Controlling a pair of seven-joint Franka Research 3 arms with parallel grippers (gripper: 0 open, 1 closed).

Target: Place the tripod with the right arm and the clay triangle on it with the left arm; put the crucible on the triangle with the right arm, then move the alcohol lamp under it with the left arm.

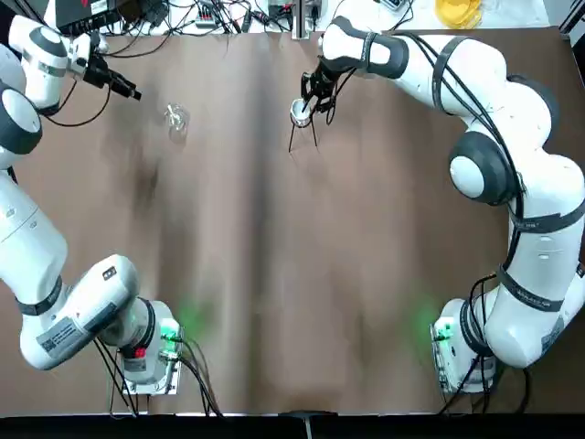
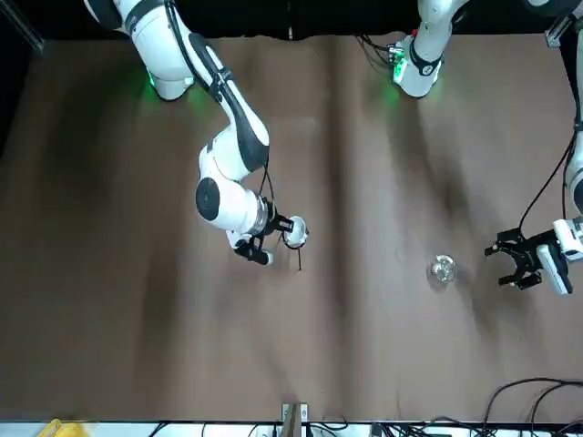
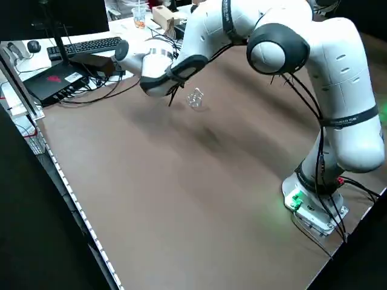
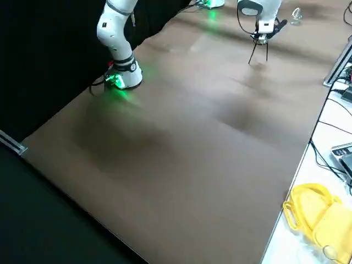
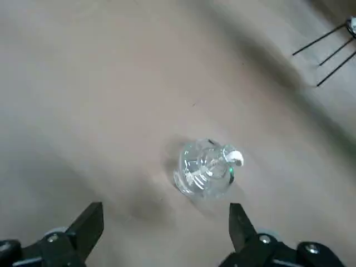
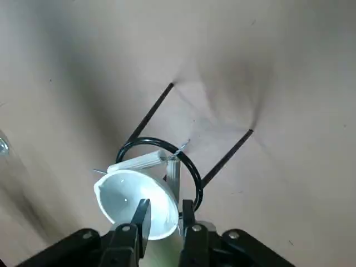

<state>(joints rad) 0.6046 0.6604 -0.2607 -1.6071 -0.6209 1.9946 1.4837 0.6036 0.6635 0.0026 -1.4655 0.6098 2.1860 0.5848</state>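
The tripod of thin black wire stands at the far middle of the table, its legs spread on the brown top. The clay triangle lies across its ring. My right gripper is part open around the rim of the white crucible, which rests on the tripod, off to one side of its centre. The clear glass alcohol lamp stands at the far left. My left gripper hovers open just behind the lamp, not touching it.
Cables and equipment lie along the table's far edge, with a yellow object at the far right. A keyboard sits on the desk beyond. The arm bases stand at the near corners.
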